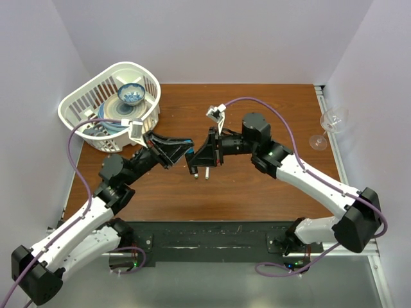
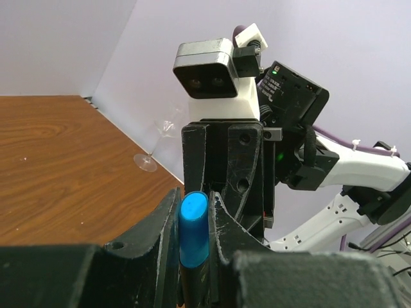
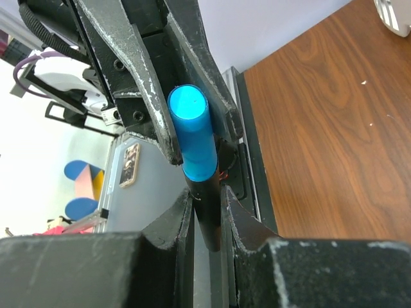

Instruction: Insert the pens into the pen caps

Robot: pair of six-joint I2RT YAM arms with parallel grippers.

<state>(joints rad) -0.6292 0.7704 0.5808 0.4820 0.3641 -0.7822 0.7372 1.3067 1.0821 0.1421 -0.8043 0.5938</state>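
Pen and cap held between both arms, centre of the top view, above the table [image 1: 257,186].
The left gripper [image 2: 192,212] is clamped on the blue cap [image 3: 191,135]. The right gripper [image 3: 207,224] is closed around the dark pen [image 3: 206,197], which runs out of that cap.

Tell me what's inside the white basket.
A blue-patterned bowl sits on stacked plates inside the white basket. Whatever lies under the plates, including the basket floor there, is covered.
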